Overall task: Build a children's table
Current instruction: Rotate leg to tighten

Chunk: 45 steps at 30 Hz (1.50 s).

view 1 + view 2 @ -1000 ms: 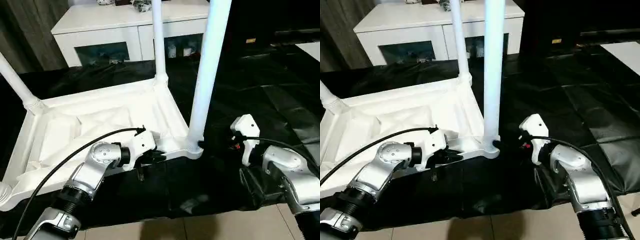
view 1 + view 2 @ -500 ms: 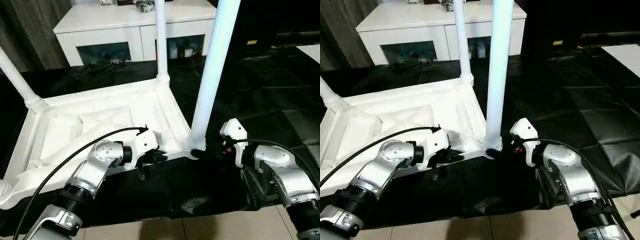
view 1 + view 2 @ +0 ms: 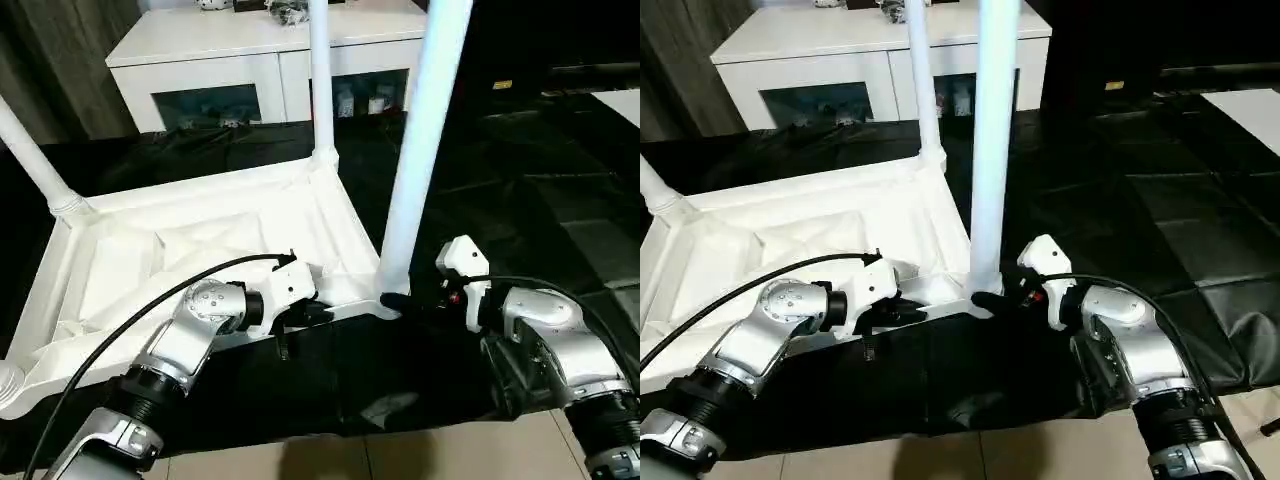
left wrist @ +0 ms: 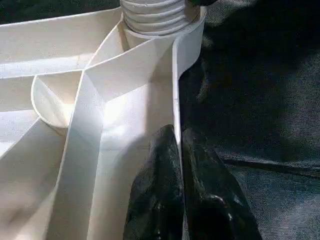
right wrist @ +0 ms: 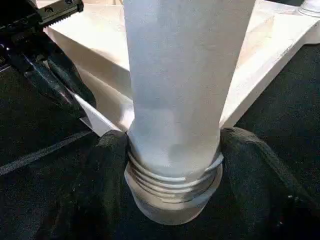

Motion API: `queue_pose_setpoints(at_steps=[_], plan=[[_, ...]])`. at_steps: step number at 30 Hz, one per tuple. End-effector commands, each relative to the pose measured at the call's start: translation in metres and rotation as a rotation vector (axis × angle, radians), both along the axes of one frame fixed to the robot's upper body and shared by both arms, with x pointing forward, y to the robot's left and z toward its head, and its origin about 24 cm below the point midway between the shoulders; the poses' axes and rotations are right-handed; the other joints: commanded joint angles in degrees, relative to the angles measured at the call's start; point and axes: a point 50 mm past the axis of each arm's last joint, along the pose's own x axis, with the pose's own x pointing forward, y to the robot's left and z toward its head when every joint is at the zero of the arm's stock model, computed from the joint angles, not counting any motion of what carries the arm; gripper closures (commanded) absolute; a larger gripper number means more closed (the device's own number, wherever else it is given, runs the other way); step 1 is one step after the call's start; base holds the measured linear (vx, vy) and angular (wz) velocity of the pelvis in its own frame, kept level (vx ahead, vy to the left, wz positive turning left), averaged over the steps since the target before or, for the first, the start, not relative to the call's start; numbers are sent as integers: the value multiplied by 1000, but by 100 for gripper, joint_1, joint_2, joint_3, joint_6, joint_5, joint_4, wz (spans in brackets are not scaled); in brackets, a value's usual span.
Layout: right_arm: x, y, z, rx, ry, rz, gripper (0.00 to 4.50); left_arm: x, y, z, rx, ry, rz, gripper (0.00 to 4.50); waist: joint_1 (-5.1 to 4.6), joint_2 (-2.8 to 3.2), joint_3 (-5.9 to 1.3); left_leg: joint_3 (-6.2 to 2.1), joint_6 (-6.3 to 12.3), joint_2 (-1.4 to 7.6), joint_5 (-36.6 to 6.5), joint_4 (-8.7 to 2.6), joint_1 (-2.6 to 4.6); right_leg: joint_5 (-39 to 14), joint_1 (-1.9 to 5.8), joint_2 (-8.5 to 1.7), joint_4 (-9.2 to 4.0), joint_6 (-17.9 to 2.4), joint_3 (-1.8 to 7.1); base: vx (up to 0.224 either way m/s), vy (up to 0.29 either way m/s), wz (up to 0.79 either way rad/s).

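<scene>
**Right claw wrapped round the near leg**

Upside-down tabletop sits on the black sheet. Left gripper pinched tight on its near rim. Right gripper has both fingers against the near corner leg, right at the threaded base

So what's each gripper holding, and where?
Left gripper pinches the tabletop rim wall; right gripper straddles the near leg at its threaded base.

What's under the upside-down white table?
A black sheet lies under the tabletop and spreads out around it. Whatever is beneath the sheet, under the table, is covered, though tan floor shows past its near edge.
</scene>
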Motion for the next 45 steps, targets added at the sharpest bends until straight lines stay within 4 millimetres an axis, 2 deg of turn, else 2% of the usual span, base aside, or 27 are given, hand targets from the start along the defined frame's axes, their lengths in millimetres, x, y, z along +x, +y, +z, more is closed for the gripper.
queue_pose_setpoints(at_steps=[1,8,10,13,16,21,28,35,37,42,45], plan=[[3,6,4,20,-11,36,187,-8,7,-17,70,74,-1,450,44,-136,-333,-117,1146,351,303,-369,29,809,264,-275,-253,-1906,78,0,0,0],[4,5,1,2,-13,15,188,-8,8,-17,73,77,-5,450,40,-131,-330,-116,1106,352,239,-374,29,748,264,-279,-260,-1909,80,0,0,0],[5,6,1,15,-8,11,132,-8,8,-17,74,77,-4,450,33,-113,-326,-118,1087,348,185,-381,28,696,263,-277,-264,-1913,75,0,0,0],[8,8,1,7,-19,5,97,-8,9,-17,78,74,-3,450,20,-125,-323,-113,1026,350,78,-387,35,605,260,-276,-278,-1919,81,0,0,0],[8,10,1,-3,-27,8,97,-7,10,-16,79,73,-2,450,38,-113,-334,-118,1042,353,234,-379,39,799,256,-269,-252,-1918,79,0,0,0],[8,10,0,7,-15,21,97,-7,10,-16,83,73,0,450,43,-134,-335,-112,1100,349,270,-371,32,866,260,-274,-250,-1924,79,0,0,0],[7,11,-1,14,2,37,167,-7,12,-17,89,74,2,450,40,-128,-329,-116,1059,355,189,-384,34,752,258,-271,-255,-1916,78,0,0,0],[7,12,-2,47,4,15,181,-8,14,-17,89,76,6,450,37,-142,-325,-112,1044,353,150,-388,28,696,260,-276,-263,-1916,82,0,0,0],[10,12,-3,72,-7,-49,182,-8,16,-18,85,80,25,450,35,-132,-323,-112,1036,352,156,-388,28,699,256,-282,-260,-1923,87,0,0,0],[16,16,-10,90,-19,-189,183,-3,15,-17,53,76,88,450,-24,-122,-294,-110,824,349,-125,-435,34,367,243,-273,-298,-1892,85,0,0,0],[20,31,-19,122,-13,-339,183,9,5,-14,17,60,186,450,-45,-105,-285,-106,603,343,-359,-472,63,129,228,-256,-329,-1836,90,0,0,0]])
